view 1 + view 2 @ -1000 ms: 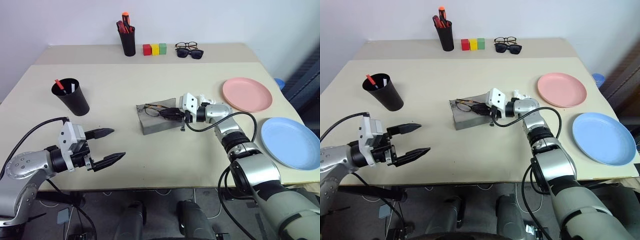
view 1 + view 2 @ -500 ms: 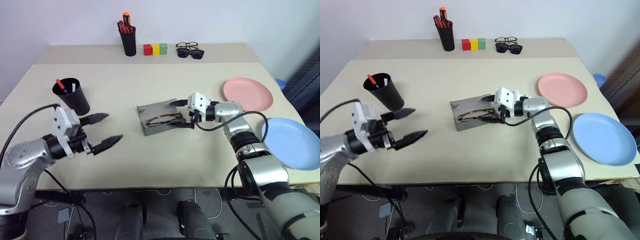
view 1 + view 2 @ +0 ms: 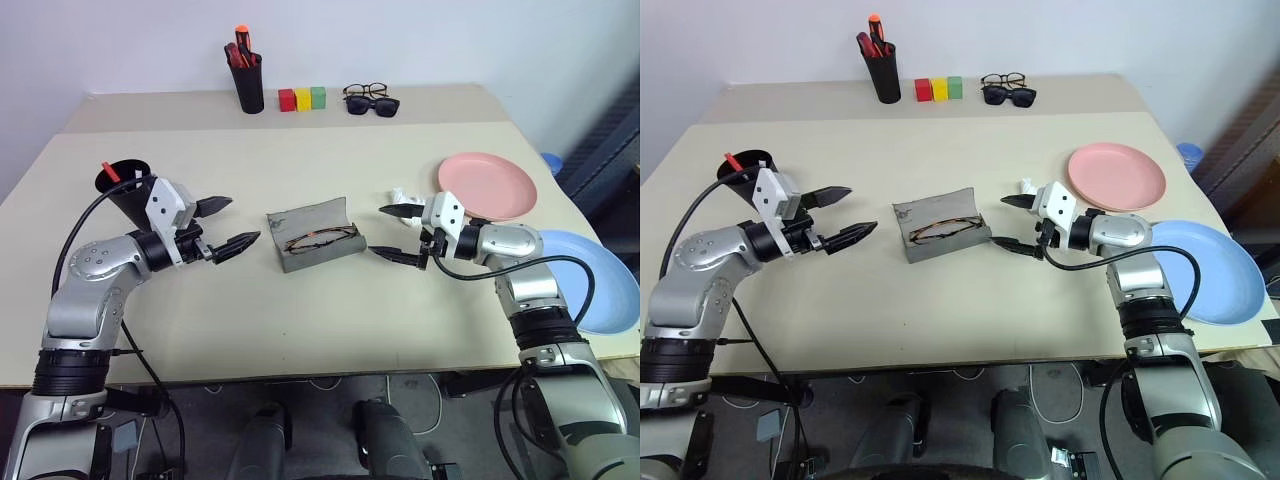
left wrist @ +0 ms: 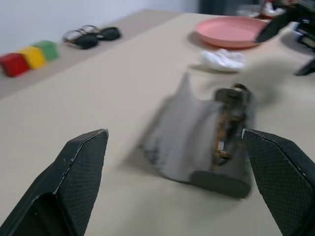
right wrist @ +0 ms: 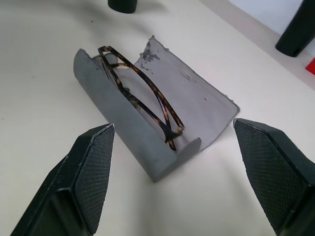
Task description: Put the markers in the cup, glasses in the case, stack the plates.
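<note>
The grey case (image 3: 318, 237) lies open at mid-table with the thin dark-framed glasses (image 5: 142, 93) resting inside it. My right gripper (image 3: 377, 230) stands open just right of the case, nothing between its fingers. My left gripper (image 3: 245, 220) is open too, a short way left of the case and pointing at it. Behind my left hand stands the black cup (image 3: 125, 190), partly hidden, with a red marker (image 3: 108, 170) poking out. The pink plate (image 3: 487, 186) lies at the right. The blue plate (image 3: 600, 280) lies nearer the front edge, apart from the pink one.
A black pen holder with orange-tipped pens (image 3: 247, 85), three coloured blocks (image 3: 302, 98) and two more pairs of glasses (image 3: 368, 98) line the back of the table. A crumpled white cloth (image 3: 400, 195) lies between the case and the pink plate.
My right gripper has opened, left the glasses in the case and drawn back to the right. My left gripper has moved forward toward the case, still open.
</note>
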{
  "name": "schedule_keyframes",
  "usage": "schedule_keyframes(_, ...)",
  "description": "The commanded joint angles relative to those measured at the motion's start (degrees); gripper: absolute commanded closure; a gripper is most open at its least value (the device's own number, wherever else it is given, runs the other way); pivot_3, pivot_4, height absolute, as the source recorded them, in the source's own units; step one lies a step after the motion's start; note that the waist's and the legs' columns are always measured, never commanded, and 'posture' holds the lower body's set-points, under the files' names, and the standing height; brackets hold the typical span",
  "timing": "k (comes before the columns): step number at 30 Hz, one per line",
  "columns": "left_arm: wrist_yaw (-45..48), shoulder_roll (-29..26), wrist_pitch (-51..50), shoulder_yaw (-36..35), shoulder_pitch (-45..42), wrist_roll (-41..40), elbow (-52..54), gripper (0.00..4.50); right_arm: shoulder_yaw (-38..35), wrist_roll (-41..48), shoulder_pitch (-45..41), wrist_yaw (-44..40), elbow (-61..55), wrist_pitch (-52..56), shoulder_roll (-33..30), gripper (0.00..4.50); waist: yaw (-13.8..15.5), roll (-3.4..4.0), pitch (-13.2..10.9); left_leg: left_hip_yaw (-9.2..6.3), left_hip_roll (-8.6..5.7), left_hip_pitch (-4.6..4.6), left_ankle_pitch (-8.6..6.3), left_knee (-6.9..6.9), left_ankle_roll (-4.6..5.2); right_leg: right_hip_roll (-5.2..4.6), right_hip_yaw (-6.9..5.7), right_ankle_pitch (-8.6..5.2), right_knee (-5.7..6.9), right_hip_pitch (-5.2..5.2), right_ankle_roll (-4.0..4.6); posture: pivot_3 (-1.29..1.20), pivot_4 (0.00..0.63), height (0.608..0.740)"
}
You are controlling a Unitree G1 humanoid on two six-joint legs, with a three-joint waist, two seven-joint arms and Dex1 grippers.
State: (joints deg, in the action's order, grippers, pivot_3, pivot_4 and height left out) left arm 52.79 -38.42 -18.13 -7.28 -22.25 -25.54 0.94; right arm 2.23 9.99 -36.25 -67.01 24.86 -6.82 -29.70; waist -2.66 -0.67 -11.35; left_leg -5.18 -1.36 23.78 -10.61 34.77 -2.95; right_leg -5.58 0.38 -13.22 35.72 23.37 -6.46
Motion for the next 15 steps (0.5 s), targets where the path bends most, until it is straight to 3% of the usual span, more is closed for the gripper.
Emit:
schedule_keyframes(1,0.7,-1.1,0.6,-1.5,0.2,-0.4,1.5,0.0,1.6,1.9,-1.4,-2.9,-0.2,1.8,1.4,0.57,0.2,-0.01,0.0,0.04,0.0,-0.01,0.0,0.0,0.0,0.0,0.04,0.0,-0.01,0.0,0.0,0.0,0.15,0.74)
schedule_keyframes(15,-2.5,-5.2,-7.4,-10.9,12.4,-6.1,15.6,0.0,4.4,0.2,-8.9,-9.4,15.7,-1.2,6.7,0.57,0.3,-0.04,0.0,0.23,-0.01,-0.03,-0.01,-0.01,0.0,0.0,0.3,0.0,-0.06,0.04,0.02,0.0,0.15,0.74)
